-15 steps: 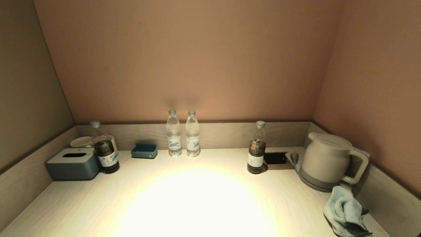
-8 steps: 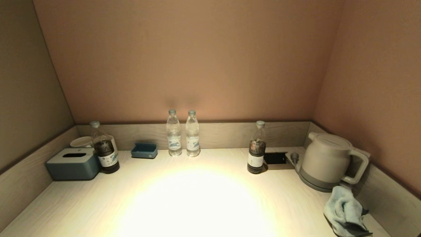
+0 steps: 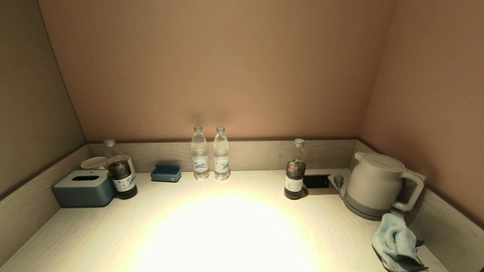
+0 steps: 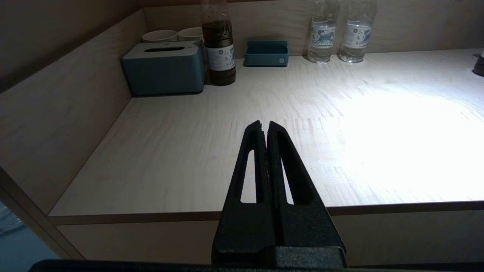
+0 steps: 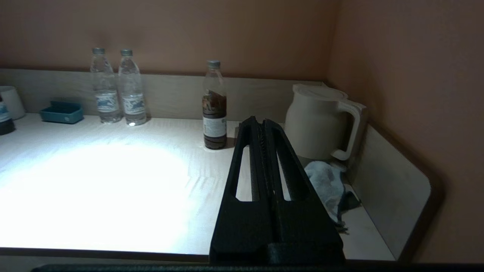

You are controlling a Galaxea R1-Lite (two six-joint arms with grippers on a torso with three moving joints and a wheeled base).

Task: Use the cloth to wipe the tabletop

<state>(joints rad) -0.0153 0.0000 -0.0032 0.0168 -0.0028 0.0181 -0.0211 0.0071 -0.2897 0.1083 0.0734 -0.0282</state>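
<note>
A crumpled light-blue cloth (image 3: 396,243) lies at the front right corner of the pale wooden tabletop (image 3: 227,226), just in front of the kettle. It also shows in the right wrist view (image 5: 327,183). My right gripper (image 5: 262,121) is shut and empty, held near the table's front edge, to the left of the cloth and apart from it. My left gripper (image 4: 264,124) is shut and empty, held at the front edge on the table's left side. Neither gripper shows in the head view.
A cream kettle (image 3: 378,185) stands at the back right, beside a socket recess (image 3: 317,181). Two dark bottles (image 3: 295,170) (image 3: 120,170), two water bottles (image 3: 200,153), a blue tray (image 3: 166,173), a tissue box (image 3: 84,187) and cups (image 3: 94,162) line the back. Low walls border three sides.
</note>
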